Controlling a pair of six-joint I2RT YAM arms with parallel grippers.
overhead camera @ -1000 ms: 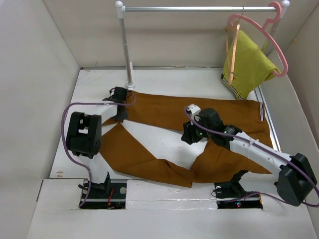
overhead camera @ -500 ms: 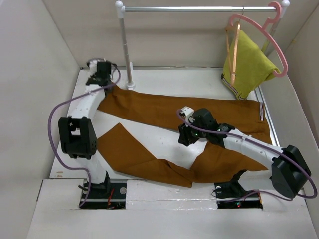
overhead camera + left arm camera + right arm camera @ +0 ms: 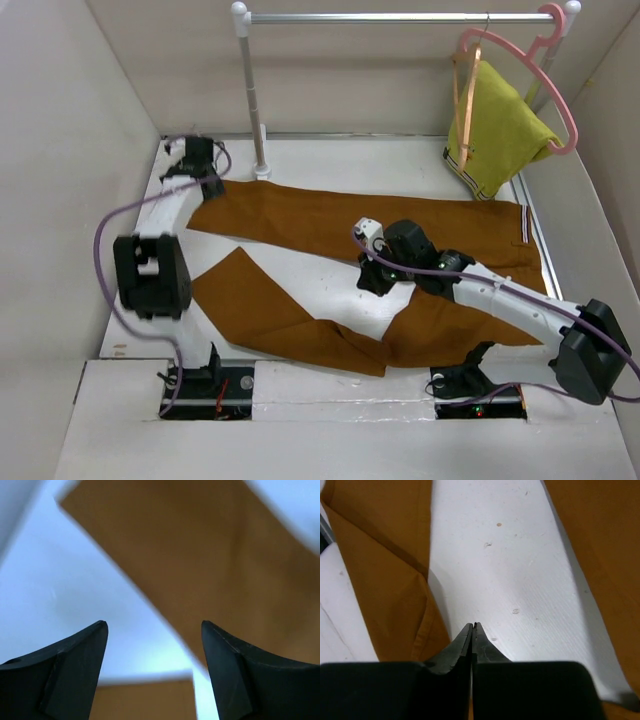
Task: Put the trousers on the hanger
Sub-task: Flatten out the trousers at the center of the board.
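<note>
The rust-brown trousers (image 3: 320,220) lie flat on the white table, one leg stretched toward the far left, the other bent toward the near edge. My left gripper (image 3: 190,158) hangs open over the far left corner, near that leg's end. In the left wrist view its fingers (image 3: 75,670) stand wide apart with nothing between them and blurred trousers (image 3: 210,555) beyond. My right gripper (image 3: 372,282) is shut above the bare table between the two legs. Its tips (image 3: 473,626) meet with no cloth in them, and the trousers (image 3: 385,580) lie to either side. The thin wooden hanger (image 3: 465,100) hangs on the rail at the back right.
A metal rail (image 3: 400,17) on a white post (image 3: 250,90) spans the back. A pink hanger (image 3: 560,110) carrying a yellow-green garment (image 3: 500,130) hangs beside the wooden one. Walls close in the left, right and back sides.
The left gripper carried the leg's end toward the far left corner, straightening that leg, then opened and let it go. The right gripper shifted slightly left and shut.
</note>
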